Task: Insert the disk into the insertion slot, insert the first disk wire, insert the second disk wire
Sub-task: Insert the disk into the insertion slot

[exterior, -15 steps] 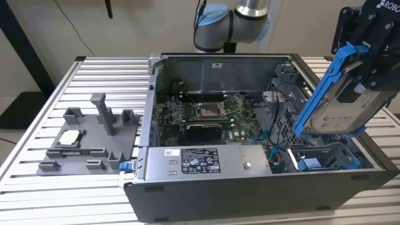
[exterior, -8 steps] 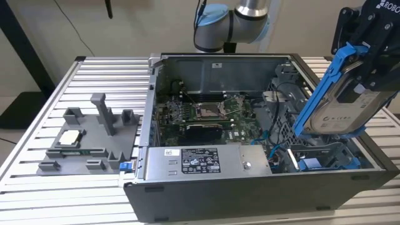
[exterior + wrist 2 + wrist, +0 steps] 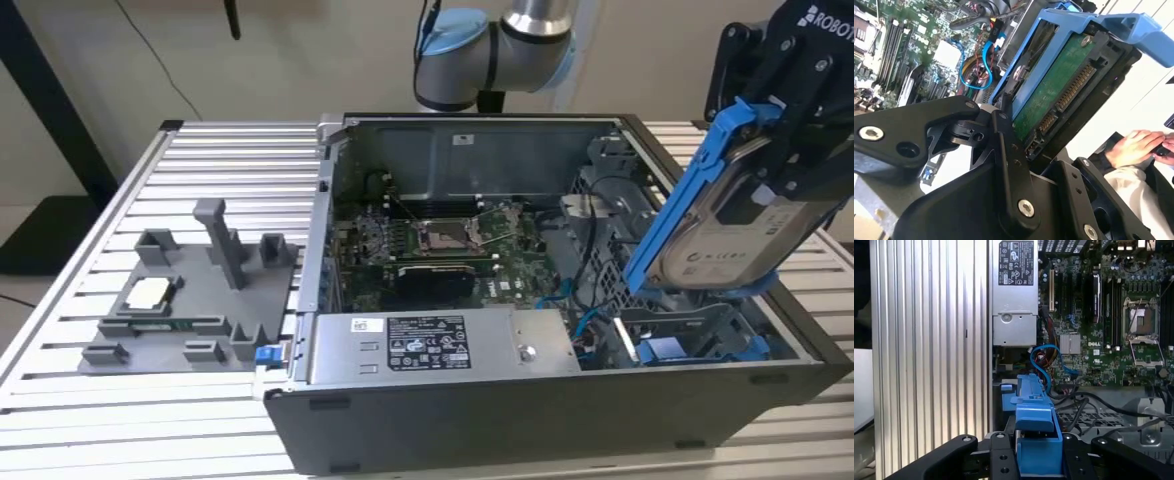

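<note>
The gripper (image 3: 787,160) is clamped on the disk (image 3: 727,230), its black fingers pressing either side of the blue carrier (image 3: 1036,440). The disk hangs steeply tilted above the open computer case (image 3: 400,420), at the exterior view's right end, with its lower edge just over the drive bay (image 3: 681,345). The grey power-supply box (image 3: 441,345) lies beside that bay. The second wrist view shows the disk's green circuit board (image 3: 1054,95).

There is one computer case (image 3: 534,425) on one table (image 3: 134,440). One disk (image 3: 727,235) hangs over the case. One grey box (image 3: 427,345) with a label sits inside the case. One grey tray (image 3: 187,300) lies beside the case, on the exterior view's left.
</note>
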### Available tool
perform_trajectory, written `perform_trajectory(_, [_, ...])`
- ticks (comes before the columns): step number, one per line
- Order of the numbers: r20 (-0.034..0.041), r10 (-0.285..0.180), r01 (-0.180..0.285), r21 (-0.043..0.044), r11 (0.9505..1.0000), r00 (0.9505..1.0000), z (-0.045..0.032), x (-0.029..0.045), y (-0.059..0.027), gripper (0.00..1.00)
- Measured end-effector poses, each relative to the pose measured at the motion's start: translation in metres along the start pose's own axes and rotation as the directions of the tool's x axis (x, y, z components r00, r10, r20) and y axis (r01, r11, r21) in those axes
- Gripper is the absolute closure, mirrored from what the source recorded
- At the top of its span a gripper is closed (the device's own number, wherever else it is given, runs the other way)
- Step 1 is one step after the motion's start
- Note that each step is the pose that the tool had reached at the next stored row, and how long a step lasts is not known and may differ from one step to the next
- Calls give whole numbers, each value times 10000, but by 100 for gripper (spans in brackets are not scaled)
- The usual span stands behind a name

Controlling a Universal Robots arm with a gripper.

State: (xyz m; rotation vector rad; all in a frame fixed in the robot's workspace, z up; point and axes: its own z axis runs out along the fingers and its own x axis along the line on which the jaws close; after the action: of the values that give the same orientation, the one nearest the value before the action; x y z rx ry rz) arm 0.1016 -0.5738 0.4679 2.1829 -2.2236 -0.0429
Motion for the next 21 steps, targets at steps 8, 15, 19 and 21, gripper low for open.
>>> perform_trajectory(8, [7,0,0,-1,10000,10000,97,-5,-46,67])
perform_trajectory(15, [7,-11,11,0,10000,10000,193,-14,-131,67])
perform_trajectory(19, [9,-25,25,0,10000,10000,246,-14,-152,67])
perform_trajectory(21, [9,-34,34,0,10000,10000,271,-14,-168,67])
